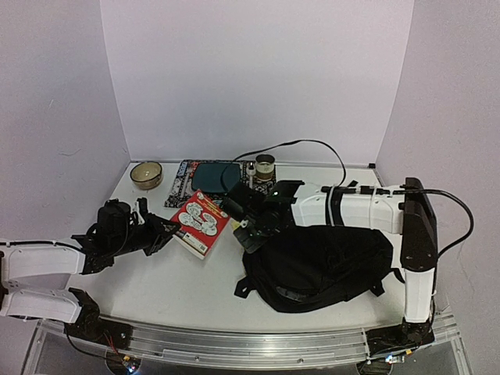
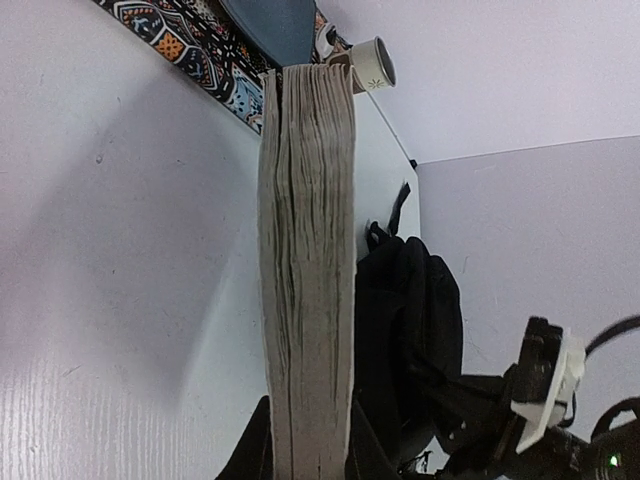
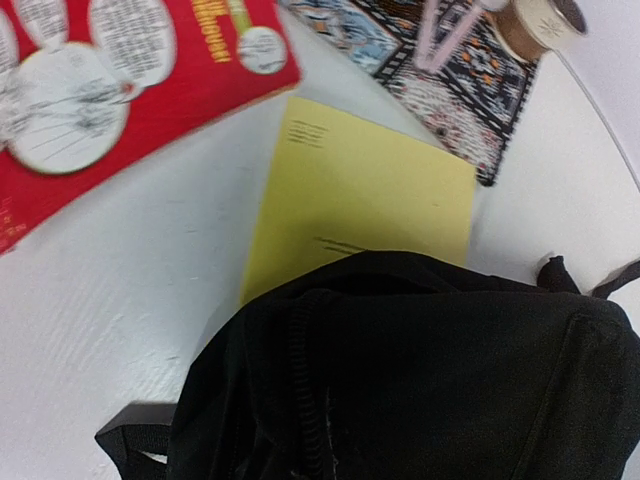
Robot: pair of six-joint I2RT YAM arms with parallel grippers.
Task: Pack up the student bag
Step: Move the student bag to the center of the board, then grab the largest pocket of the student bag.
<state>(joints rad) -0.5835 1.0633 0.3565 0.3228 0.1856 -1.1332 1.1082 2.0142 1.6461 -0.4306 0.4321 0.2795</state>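
Note:
The student bag (image 1: 328, 262), a big black fabric backpack, lies at the right front of the table. It fills the lower part of the right wrist view (image 3: 420, 370), zipper facing up. My right gripper (image 1: 248, 232) is at its top left edge, shut on the fabric, which hides the fingers. A thick red book (image 1: 201, 219) is held up off the table, left of the bag. My left gripper (image 1: 166, 230) is shut on its near end. In the left wrist view the book's page edge (image 2: 308, 250) runs up between the left gripper's (image 2: 310, 450) two fingers.
A yellow sheet (image 3: 370, 190) lies flat, partly under the bag's edge. At the back are a bowl (image 1: 146, 173), a teal pad (image 1: 215, 176) on a patterned mat (image 1: 178, 187), and a cup. A black cable (image 1: 312, 143) loops above the right arm.

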